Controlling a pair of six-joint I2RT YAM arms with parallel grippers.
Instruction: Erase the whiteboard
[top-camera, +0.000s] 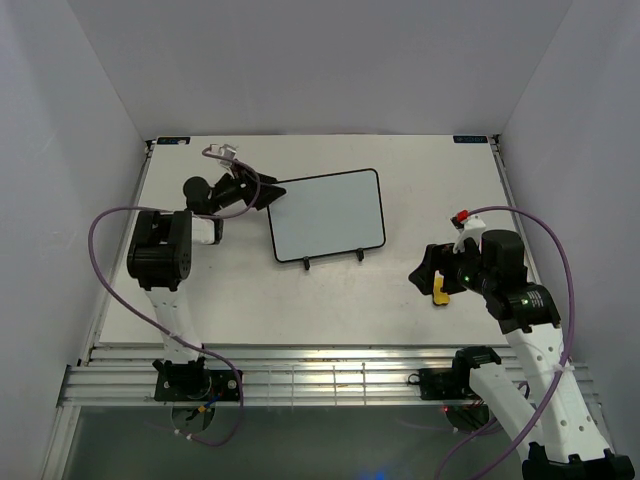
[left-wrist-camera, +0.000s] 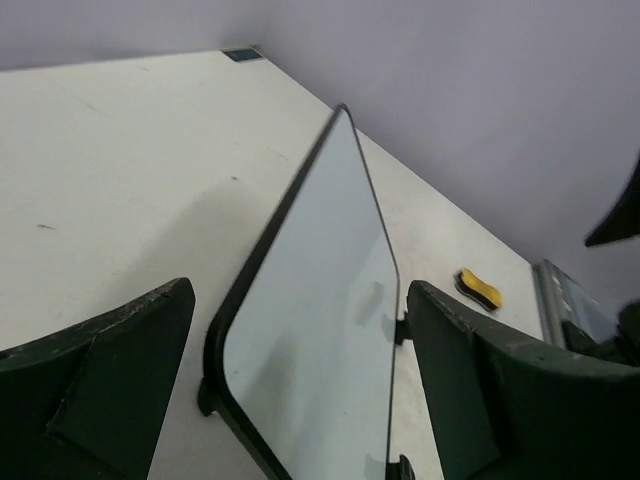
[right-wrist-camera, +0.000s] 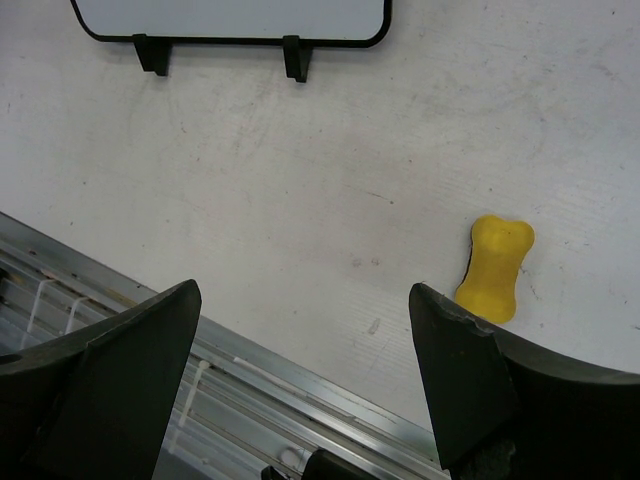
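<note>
**A:** Where did the whiteboard (top-camera: 328, 215) stand?

**B:** In the middle of the top view, propped on two black feet (right-wrist-camera: 296, 58). Its face looked blank (no writing in any view, as far as I could tell).

**A:** And the grippers?

**B:** The left gripper (top-camera: 268, 193) sat at the board's upper-left corner. Its jaws were spread with the frame edge between them, and I could not tell if they touched it. The right gripper (right-wrist-camera: 305, 295) hung over the table (top-camera: 400, 300) at the right of the top view, jaws spread and empty. The yellow eraser (right-wrist-camera: 495, 268) lay flat, just beside the finger at the lower right of the wrist frame.

**A:** What did the step call for, then?

**B:** If any wiping remained, I judged the right gripper needed to shift toward the eraser and centre it. It should then pinch across the narrow waist. The left should brace the frame first, since a propped board would likely tip under a push.
</note>
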